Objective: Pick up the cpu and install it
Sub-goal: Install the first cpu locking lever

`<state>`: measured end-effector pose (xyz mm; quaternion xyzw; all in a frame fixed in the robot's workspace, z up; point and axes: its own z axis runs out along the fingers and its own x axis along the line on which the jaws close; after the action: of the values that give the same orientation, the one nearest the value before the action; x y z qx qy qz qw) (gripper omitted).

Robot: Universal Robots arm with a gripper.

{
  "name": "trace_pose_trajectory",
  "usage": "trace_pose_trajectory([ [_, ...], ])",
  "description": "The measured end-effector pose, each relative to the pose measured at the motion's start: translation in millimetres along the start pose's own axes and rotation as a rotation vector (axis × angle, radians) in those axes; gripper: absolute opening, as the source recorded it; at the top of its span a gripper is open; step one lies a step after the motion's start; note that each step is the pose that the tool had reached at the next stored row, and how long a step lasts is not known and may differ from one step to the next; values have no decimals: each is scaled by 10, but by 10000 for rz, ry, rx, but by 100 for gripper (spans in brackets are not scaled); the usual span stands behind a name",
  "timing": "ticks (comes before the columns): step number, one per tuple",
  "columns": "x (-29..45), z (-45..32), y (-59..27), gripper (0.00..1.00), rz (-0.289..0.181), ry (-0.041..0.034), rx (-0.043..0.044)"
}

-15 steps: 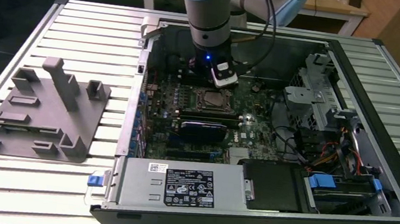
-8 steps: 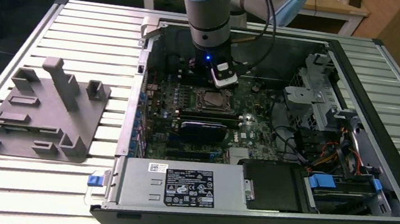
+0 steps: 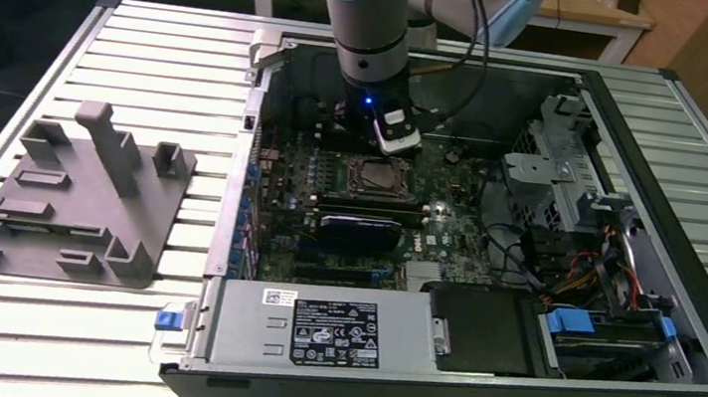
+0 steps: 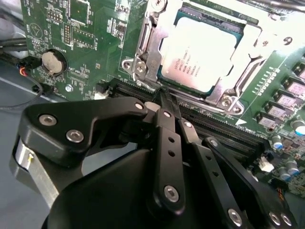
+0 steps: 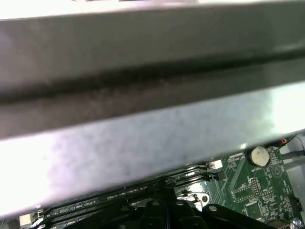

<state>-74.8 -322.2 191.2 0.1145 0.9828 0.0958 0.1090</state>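
Observation:
The cpu (image 4: 200,52), a flat square chip with a silver top, lies in the metal-framed socket (image 4: 143,52) on the green motherboard (image 4: 90,28). In the exterior view the cpu (image 3: 375,175) sits mid-board inside the open computer case (image 3: 439,393). My gripper (image 4: 163,97) hangs just beside the socket, over the memory slots (image 4: 228,136). Its black fingers (image 4: 167,138) are pressed together with nothing between them. The exterior view has the gripper (image 3: 394,145) a little beyond the socket, under the arm. The gripper (image 5: 167,183) tips also meet in the first wrist view.
A grey plastic fixture (image 3: 74,197) with upright posts stands at the exterior view's left on the slatted table. Inside the case are a power supply (image 3: 326,331), a drive cage (image 3: 570,183) and loose cables (image 3: 585,275). A coin battery (image 4: 51,62) and the grey case wall (image 5: 143,95) lie close to the gripper.

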Motion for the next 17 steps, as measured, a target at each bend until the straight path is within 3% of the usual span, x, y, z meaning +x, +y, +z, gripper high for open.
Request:
trace_pose_trajectory([
  [12, -43, -214, 47, 11, 0, 2, 6],
  [17, -46, -219, 49, 11, 3, 1, 6],
])
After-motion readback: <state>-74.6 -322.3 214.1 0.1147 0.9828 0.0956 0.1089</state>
